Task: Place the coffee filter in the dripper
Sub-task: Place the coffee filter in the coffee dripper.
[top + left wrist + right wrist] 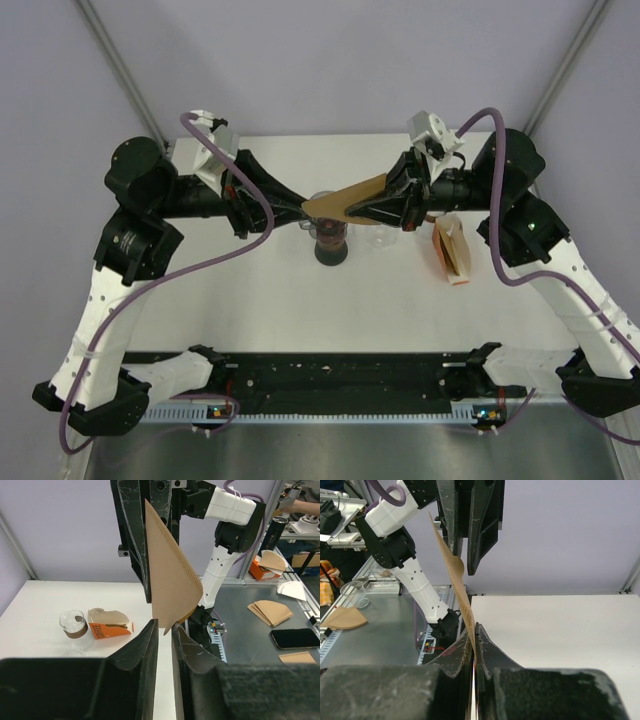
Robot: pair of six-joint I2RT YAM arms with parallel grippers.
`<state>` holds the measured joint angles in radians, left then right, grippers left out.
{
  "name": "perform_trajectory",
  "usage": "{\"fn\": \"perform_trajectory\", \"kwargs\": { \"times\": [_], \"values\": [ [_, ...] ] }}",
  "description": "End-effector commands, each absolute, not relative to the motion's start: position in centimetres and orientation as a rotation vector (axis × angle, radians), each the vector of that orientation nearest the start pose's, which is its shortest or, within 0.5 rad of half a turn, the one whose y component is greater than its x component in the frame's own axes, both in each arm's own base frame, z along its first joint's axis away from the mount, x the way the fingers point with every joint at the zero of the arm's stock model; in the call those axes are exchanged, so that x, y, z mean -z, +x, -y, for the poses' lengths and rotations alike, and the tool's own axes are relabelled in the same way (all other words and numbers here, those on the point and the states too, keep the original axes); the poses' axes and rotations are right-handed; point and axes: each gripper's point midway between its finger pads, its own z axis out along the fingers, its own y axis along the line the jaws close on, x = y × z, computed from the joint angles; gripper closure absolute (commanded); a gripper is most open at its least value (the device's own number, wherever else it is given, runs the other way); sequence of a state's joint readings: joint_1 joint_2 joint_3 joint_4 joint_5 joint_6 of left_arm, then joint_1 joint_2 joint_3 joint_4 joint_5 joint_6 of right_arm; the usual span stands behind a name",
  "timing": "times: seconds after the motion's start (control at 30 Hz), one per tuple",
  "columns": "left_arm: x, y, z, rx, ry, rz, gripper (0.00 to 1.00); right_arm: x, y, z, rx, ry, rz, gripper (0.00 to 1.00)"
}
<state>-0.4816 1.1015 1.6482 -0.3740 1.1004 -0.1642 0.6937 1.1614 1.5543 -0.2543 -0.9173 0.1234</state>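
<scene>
The brown paper coffee filter (345, 200) is held flat in the air between my two grippers, above the table's middle. My right gripper (378, 210) is shut on one edge of it, and in the right wrist view the filter (457, 587) rises out of the closed jaws. My left gripper (300, 208) faces it from the left. Its jaws stand a little apart, with the filter's (170, 575) pointed corner just at their tips. The dripper (331, 235), glass with a dark collar on a black base, stands on the table right below the filter.
An orange and white filter box (452, 250) lies on its side at the right and also shows in the left wrist view (110, 625). A clear glass (380, 238) stands between the dripper and the box. A brown-banded glass (75, 624) stands beside the box.
</scene>
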Motion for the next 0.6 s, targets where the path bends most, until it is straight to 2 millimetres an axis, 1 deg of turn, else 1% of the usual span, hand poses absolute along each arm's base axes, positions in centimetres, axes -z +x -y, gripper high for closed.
{"fn": "perform_trajectory", "kwargs": {
  "times": [0.0, 0.1, 0.17, 0.23, 0.33, 0.37, 0.47, 0.57],
  "values": [
    [-52.68, 12.77, 24.64, 1.240, 1.141, -1.095, 0.79, -50.70, 13.40, -30.01, -1.291, -1.162, -1.074, 1.00],
    [-52.78, 12.98, 24.65, 1.226, 1.135, -1.090, 0.83, -50.68, 13.45, -30.03, -1.293, -1.158, -1.079, 1.00],
    [-52.89, 13.04, 24.64, 1.222, 1.131, -1.087, 0.83, -50.65, 13.47, -30.08, -1.295, -1.154, -1.081, 1.00],
    [-52.88, 12.92, 24.66, 1.227, 1.138, -1.082, 0.80, -50.72, 13.70, -30.16, -1.296, -1.144, -1.084, 1.00],
    [-52.87, 13.34, 24.71, 1.213, 1.121, -1.089, 0.80, -50.72, 13.88, -30.40, -1.313, -1.133, -1.092, 1.00],
    [-52.92, 13.36, 24.71, 1.212, 1.119, -1.087, 0.79, -50.73, 13.94, -30.47, -1.316, -1.130, -1.091, 1.00],
    [-53.24, 13.28, 24.68, 1.222, 1.109, -1.083, 0.70, -50.57, 14.09, -30.72, -1.334, -1.123, -1.098, 1.00],
    [-53.48, 13.34, 24.65, 1.214, 1.103, -1.074, 0.68, -50.59, 13.95, -30.81, -1.352, -1.123, -1.091, 1.00]
  ]
}}
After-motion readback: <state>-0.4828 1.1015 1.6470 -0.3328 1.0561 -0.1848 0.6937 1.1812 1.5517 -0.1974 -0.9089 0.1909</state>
